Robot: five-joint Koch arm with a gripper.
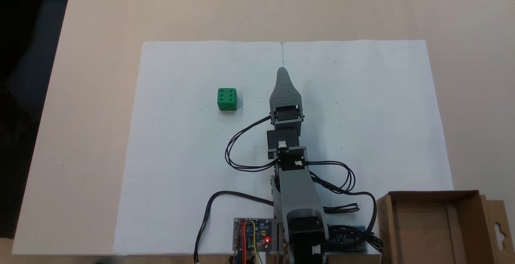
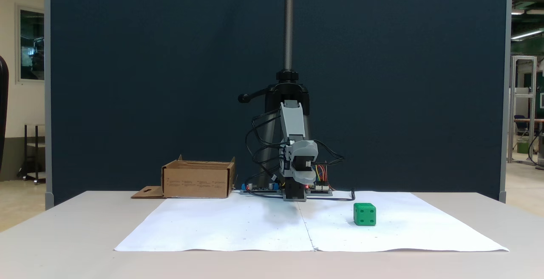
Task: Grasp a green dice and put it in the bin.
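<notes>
table (image 1: 88, 95): pale tabletop, bearing everything else in both fixed views.
paper sheet (image 1: 362, 95): white, spread flat over the middle of the table; the arm's base stands at its near edge in the top-down fixed view.
arm (image 1: 295, 191): grey koch arm, stretched straight out from its base along the sheet's centre crease, black cables looping off both sides.
bin (image 1: 466, 232): brown cardboard box with low walls, at the lower right corner of the top-down fixed view, just beside the arm's base; flap with hang-hole cutout on its outer side. nothing visible inside.
gripper (image 1: 282, 70): points away from the base, raised above the paper; the jaws lie one over the other so a single tip shows. i cannot tell whether it is open or closed. it carries nothing.
green dice (image 1: 227, 99): sits on the paper, six pips up, untouched.
key relation: in the top-down fixed view the dice lies left of the gripper and a little back toward the base, well apart from it; the bin lies on the opposite side. likely next: swing left, pull in slightly, descend.
dice shape: a cube, no long axis; its faces look roughly square to the sheet's edges.
</notes>
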